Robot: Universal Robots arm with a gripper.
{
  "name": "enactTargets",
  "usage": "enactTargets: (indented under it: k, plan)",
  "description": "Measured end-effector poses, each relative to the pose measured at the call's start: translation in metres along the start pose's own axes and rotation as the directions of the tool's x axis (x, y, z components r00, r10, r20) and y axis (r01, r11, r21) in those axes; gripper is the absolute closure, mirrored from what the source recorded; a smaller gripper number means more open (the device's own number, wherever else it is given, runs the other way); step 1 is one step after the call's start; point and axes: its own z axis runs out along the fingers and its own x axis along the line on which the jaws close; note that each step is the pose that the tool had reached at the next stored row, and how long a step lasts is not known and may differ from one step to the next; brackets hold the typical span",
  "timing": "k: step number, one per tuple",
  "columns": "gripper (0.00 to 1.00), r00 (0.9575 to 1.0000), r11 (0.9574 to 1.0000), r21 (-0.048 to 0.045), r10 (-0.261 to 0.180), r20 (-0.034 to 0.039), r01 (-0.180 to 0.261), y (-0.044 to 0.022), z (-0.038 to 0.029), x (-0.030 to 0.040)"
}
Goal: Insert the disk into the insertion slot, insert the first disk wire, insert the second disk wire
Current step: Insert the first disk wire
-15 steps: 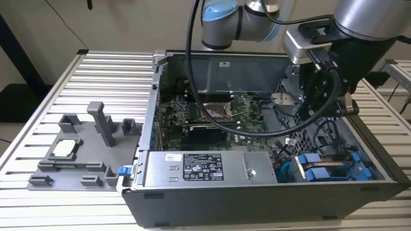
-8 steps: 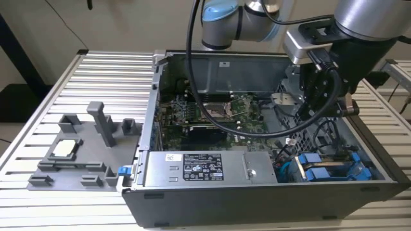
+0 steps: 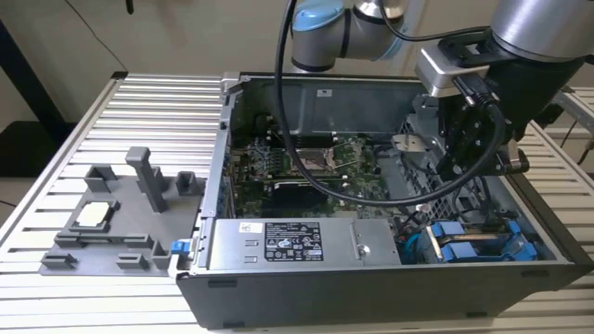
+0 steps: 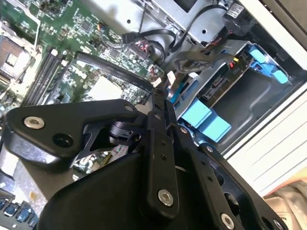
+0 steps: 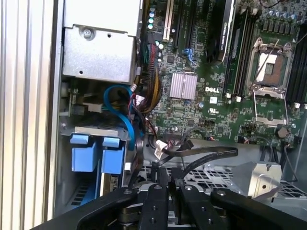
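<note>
The disk [image 3: 474, 245], in its bright blue carrier, sits inside the insertion slot [image 3: 422, 243] of the grey drive cage at the case's front corner, on the exterior view's right. Its blue tabs show in both wrist views [image 4: 206, 120] [image 5: 96, 153]. My gripper [image 3: 455, 170] hangs inside the open computer case, just above the cage and behind the disk. Its black fingers [image 5: 158, 184] stand close together, and a black disk wire [image 5: 211, 155] runs into them. A bundle of wires [image 4: 192, 62] lies between the gripper [image 4: 160, 96] and the disk.
The grey labelled power-supply box [image 3: 278, 243] lies along the case front beside the disk. The green motherboard [image 3: 297, 167] covers the case floor. A grey holder fixture [image 3: 121, 209] stands on the slatted table at the exterior view's left. The arm's thick black cable [image 3: 371, 195] loops over the board.
</note>
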Motion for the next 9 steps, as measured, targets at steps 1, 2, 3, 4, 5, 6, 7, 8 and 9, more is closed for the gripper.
enactTargets:
  k: [1,2,3,4,5,6,7,8,9]
  plan:
    - [0.84,1.0,1.0,-0.001,-0.001,-0.0091,0.001,-0.0001,0.0,0.0008]
    - [0.84,0.9998,1.0,-0.002,-0.001,-0.0179,0.001,-0.0003,-0.0001,0.0015]
    - [0.84,0.9996,1.0,-0.003,-0.002,-0.0267,0.002,-0.0004,-0.0001,0.0023]
    - [0.84,0.9994,1.0,-0.0039,-0.002,-0.0342,0.002,-0.0005,0.0,0.0032]
    - [0.84,0.9992,1.0,-0.0045,-0.003,-0.0392,0.002,-0.0006,0.0,0.0042]
    - [0.84,0.9991,1.0,-0.0047,-0.003,-0.0415,0.003,-0.0009,0.0001,0.0052]
    - [0.84,0.9991,1.0,-0.0048,-0.003,-0.042,0.003,-0.0014,0.0007,0.006]
    - [0.84,0.9991,1.0,-0.0048,-0.003,-0.0421,0.002,-0.0022,0.0015,0.007]
    - [0.84,0.9991,1.0,-0.0047,-0.003,-0.0421,0.002,-0.0033,0.0025,0.008]
